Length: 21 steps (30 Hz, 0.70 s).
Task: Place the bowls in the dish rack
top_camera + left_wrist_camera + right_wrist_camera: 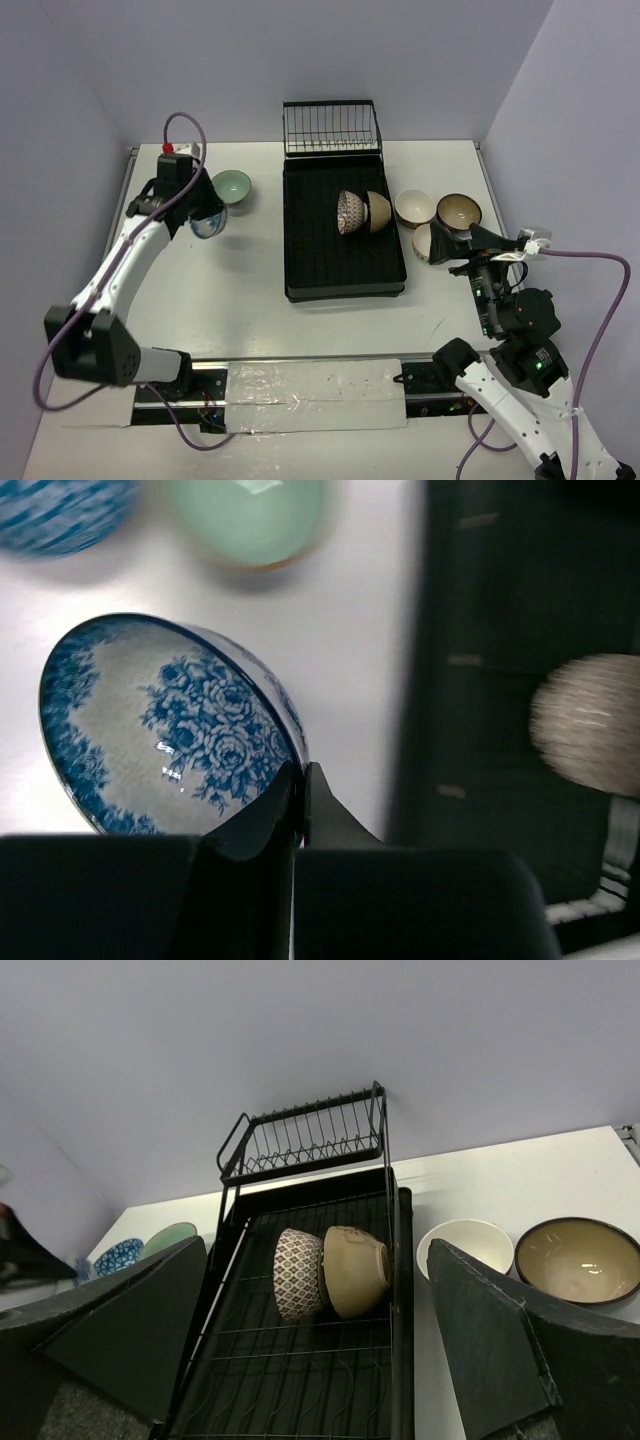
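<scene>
**Top view.** The left fingers are clamped on the floral bowl, which is over the bench left of the rack and just beside the green bowl. The rack's long axis runs away from the arm bases, with the basket at its far end. The patterned bowl and tan bowl stand on edge mid-rack, touching, with bare ribbed floor on both their near and far sides. The rack lies to the robot's right of the held bowl, so I judge the coming move to be a carry rightward over the rack's left wall. The left arm is plainly the nearer one for it. On the rack's other side are the white bowl, the brown-rimmed bowl and a third bowl, which is partly hidden by the right fingers.

**Left wrist.** The left fingers pinch the floral bowl at its rim, one inside and one outside. The bowl is tilted up on edge. It clears the bench. Beyond it are the green bowl and a blue bowl. The rack's wall is to the right.

**Right wrist.** The right fingers are spread wide with nothing between them. They point along the rack towards the basket.
</scene>
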Motion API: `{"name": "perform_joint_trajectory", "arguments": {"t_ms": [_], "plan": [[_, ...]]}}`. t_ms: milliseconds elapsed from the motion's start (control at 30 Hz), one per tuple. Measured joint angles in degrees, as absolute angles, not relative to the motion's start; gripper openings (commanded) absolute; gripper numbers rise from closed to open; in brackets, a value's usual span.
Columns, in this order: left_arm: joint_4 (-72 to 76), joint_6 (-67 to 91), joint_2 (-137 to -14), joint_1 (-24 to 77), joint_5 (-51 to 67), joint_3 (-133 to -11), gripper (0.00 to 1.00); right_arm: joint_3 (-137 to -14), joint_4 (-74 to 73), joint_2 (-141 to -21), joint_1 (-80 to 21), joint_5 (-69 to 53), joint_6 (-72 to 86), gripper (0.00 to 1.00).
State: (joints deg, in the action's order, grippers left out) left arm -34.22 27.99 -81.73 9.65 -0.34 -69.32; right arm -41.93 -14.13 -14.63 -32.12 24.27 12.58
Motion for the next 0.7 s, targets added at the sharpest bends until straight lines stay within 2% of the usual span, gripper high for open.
{"name": "perform_joint_trajectory", "arguments": {"t_ms": [167, 267, 500, 700], "plan": [[-19.57, 34.83, -70.02, 13.19, 14.35, -64.93, 0.00, -41.93, -14.13, -14.66, -32.12, 24.08, 12.58, 0.98], [-7.70, 40.16, -68.27, 16.80, 21.82, -61.84, 0.00, -41.93, -14.13, -14.74, -32.14, 24.08, 12.58, 0.98], [13.63, 50.22, -77.52, 23.92, 31.79, -57.80, 0.00, -41.93, -14.13, -14.76, -32.14, 24.10, 12.58, 0.98], [28.10, 57.25, -87.83, 26.37, 34.59, -55.51, 0.00, -41.93, -14.13, -14.76, -32.18, 24.29, 12.56, 0.98]]}}
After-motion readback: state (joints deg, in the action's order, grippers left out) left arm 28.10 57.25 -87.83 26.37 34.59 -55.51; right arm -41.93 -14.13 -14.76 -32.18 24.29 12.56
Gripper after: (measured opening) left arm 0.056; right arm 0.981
